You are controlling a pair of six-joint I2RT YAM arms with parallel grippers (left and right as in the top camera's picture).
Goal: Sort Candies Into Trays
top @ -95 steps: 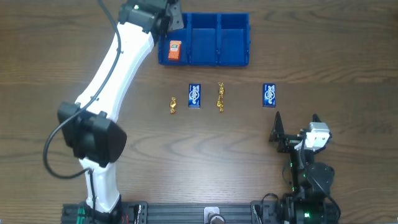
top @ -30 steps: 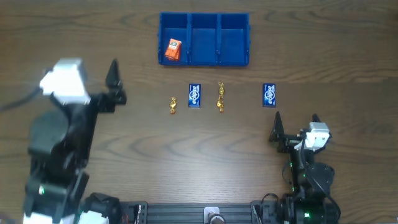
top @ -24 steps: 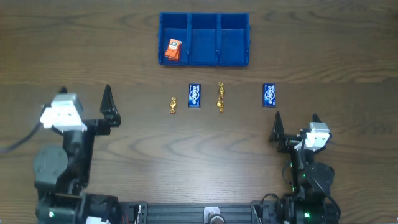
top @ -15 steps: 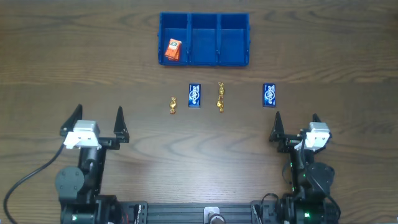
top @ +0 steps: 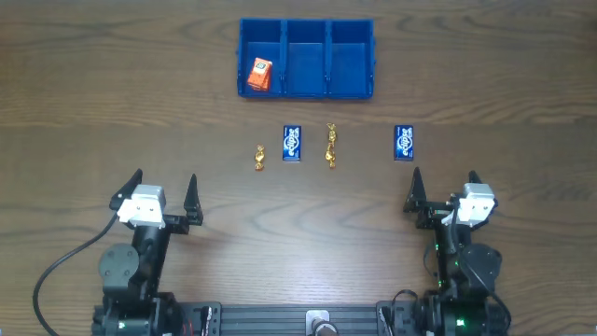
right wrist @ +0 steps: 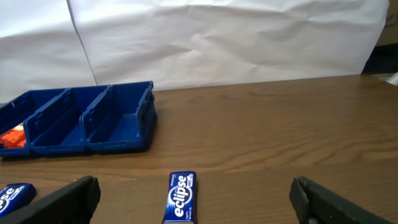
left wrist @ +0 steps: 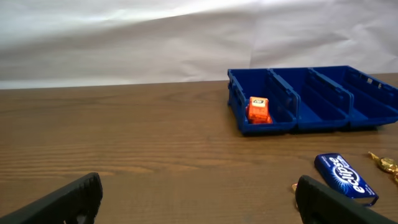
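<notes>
Two orange candies lie in the left compartment of the blue tray [top: 306,93], while blue packs [top: 292,143] and gold candies [top: 330,149] wait unsorted on the table [top: 522,93], with the left gripper [top: 165,175] and right gripper [top: 444,174] spread wide and empty.

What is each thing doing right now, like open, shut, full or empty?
Left gripper: open, empty.
Right gripper: open, empty.
Blue tray: left compartment has two candies, other two empty.
Orange candies: inside the tray.
Blue packs: lying flat, outside the tray.
Gold candies: loose, outside the tray.
</notes>
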